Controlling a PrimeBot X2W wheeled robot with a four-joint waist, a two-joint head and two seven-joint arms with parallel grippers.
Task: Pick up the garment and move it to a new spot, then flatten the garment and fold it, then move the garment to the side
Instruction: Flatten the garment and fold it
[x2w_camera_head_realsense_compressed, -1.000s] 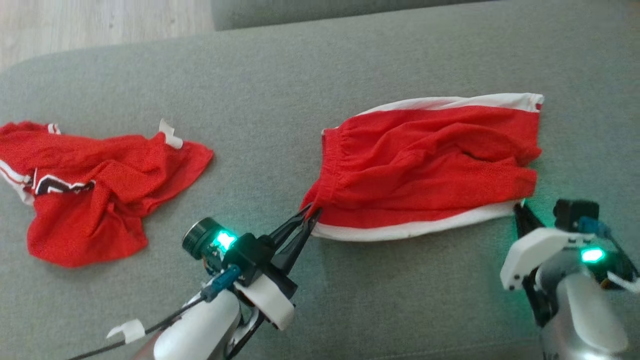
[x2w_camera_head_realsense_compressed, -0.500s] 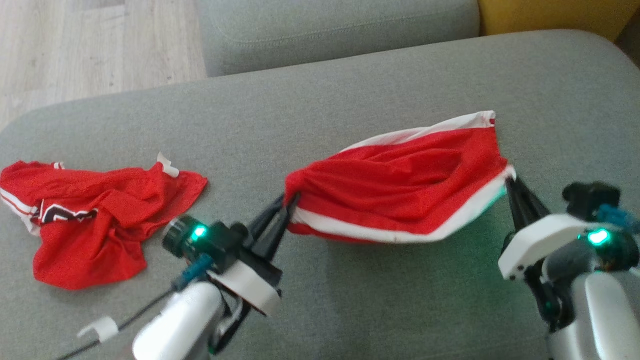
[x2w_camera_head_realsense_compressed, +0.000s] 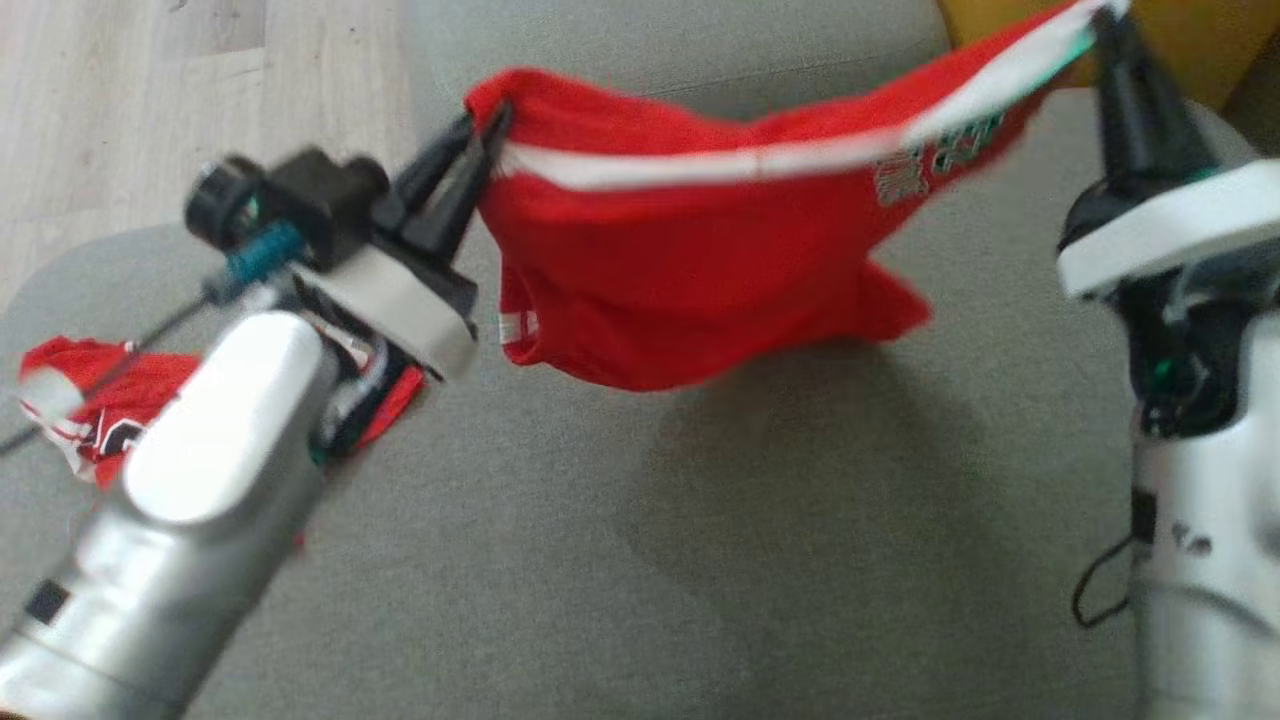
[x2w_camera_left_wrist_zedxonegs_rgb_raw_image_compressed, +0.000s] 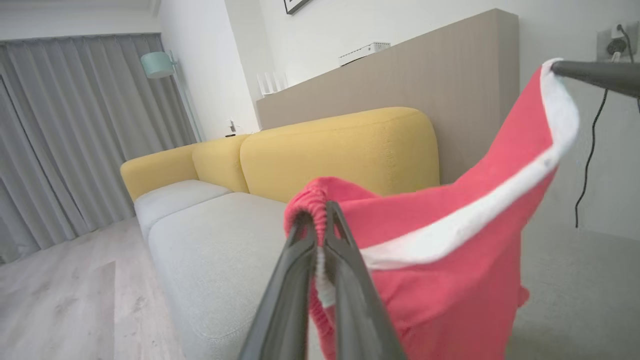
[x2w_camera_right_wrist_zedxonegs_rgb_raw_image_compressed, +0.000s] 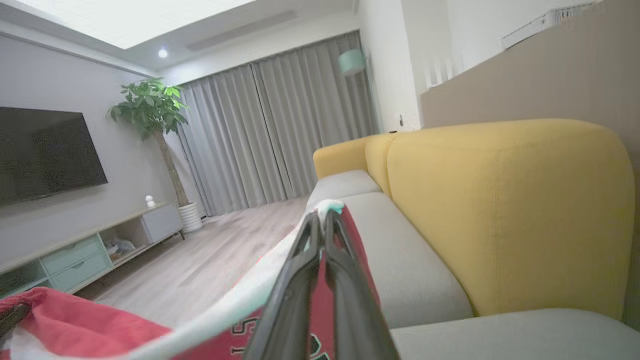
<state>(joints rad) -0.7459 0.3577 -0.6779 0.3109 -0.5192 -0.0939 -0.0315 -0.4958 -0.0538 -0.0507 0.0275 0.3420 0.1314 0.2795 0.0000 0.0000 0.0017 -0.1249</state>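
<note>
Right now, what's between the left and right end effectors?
The red shorts span the gap, hanging above the grey cushion: left end effector pinches the waistband, right end effector the white-trimmed corner. Head view shows it.

Soft, even room light here, with no hard glare on the fabric. From the head, it's all smeared: the red garment (x2w_camera_head_realsense_compressed: 680, 300) is streaked with motion blur, and a broad, faint shadow lies on the grey cushion (x2w_camera_head_realsense_compressed: 800, 520) beneath it. At the right wrist, the ceiling panel (x2w_camera_right_wrist_zedxonegs_rgb_raw_image_compressed: 125, 20) burns out white and the cloth nearest the lens goes soft. At the left wrist, the curtains (x2w_camera_left_wrist_zedxonegs_rgb_raw_image_compressed: 65, 130) lean and bow near the edge.
</note>
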